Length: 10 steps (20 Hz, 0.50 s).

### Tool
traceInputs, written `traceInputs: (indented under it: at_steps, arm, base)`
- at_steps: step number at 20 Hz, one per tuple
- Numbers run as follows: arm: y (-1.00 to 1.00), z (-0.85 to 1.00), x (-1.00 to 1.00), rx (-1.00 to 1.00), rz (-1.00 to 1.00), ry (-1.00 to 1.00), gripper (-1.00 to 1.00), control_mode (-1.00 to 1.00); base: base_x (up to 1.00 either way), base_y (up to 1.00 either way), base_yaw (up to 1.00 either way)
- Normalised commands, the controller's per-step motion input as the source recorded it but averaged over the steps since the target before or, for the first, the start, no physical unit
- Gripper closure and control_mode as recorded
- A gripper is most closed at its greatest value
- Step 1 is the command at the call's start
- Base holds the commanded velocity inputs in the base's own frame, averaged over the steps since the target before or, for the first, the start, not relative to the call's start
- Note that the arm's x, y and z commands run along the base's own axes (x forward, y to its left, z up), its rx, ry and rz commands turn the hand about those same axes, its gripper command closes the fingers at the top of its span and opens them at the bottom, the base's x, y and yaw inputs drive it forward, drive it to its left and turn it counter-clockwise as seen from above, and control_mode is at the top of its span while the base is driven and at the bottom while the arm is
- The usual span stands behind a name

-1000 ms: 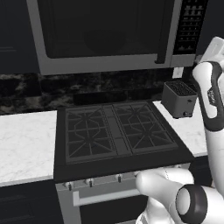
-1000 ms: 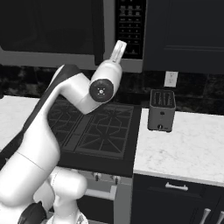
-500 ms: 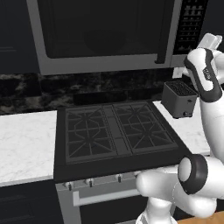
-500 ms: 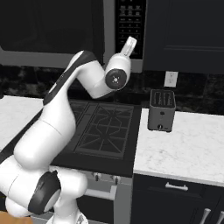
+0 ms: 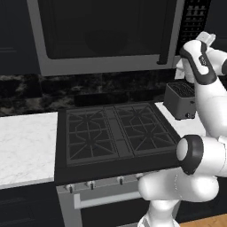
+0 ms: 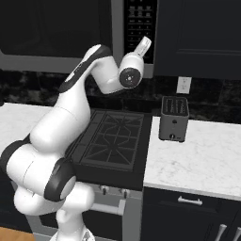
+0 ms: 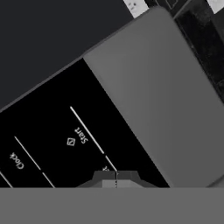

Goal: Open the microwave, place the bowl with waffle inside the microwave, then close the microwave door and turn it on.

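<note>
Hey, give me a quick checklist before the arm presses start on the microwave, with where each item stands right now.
1. Microwave door shut: ok, it sits flush with the frame in the left base view.
2. Fingers closed for poking: ok, the two tips meet in the hand view.
3. Tips aimed at the Start button: ok, the label lies just ahead of them on the button panel.
4. Contact with the panel: cannot tell.
5. Bowl with waffle inside: cannot tell, the glass is too dark.
6. Toaster out of the arm's way: ok, it stands on the counter well below the hand.
</note>
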Motion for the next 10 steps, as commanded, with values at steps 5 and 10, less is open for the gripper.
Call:
traceInputs:
  at_steps: [5,10]
  arm:
    - [-0.06,0.00,0.62,0.07,0.03,0.00,1.00,-1.00]
    - [-0.01,0.00,0.14,0.01,0.02,0.00,1.00,-1.00]
  base:
    - [0.00,0.00,0.00]
    - [0.00,0.00,0.00]
